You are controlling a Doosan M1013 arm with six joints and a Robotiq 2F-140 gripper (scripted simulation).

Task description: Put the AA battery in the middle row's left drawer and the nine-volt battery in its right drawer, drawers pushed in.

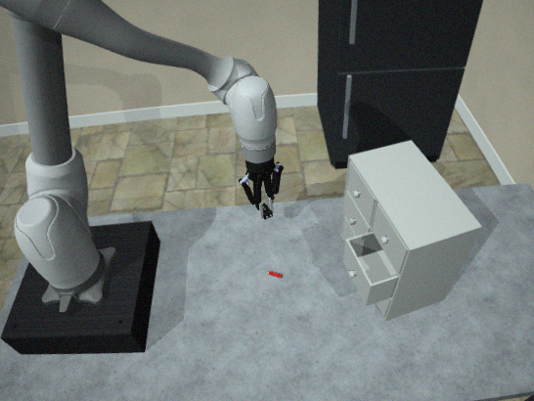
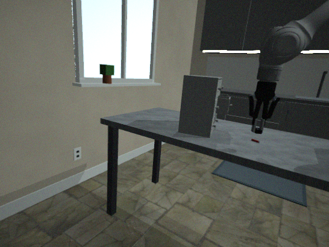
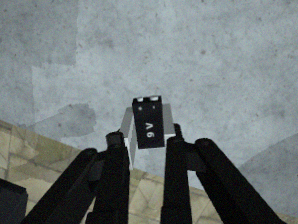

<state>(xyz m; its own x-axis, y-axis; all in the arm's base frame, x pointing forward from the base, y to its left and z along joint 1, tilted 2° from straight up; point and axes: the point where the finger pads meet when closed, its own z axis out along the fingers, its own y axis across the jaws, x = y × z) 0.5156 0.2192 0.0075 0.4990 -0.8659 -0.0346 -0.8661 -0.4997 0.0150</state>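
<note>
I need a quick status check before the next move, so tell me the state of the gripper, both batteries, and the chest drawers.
Gripper: shut on the nine-volt battery, above the table.
Nine-volt battery: held between the fingers, lifted.
AA battery: red, lying on the table, untouched.
Small chest: upright.
One drawer: pulled partly out, looks empty.
Other drawers: pushed in.

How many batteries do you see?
2. A black nine-volt battery is pinched in the gripper, lifted above the table. A small red AA battery lies on the table between the arm and the chest. More could be hidden inside closed drawers.
</note>
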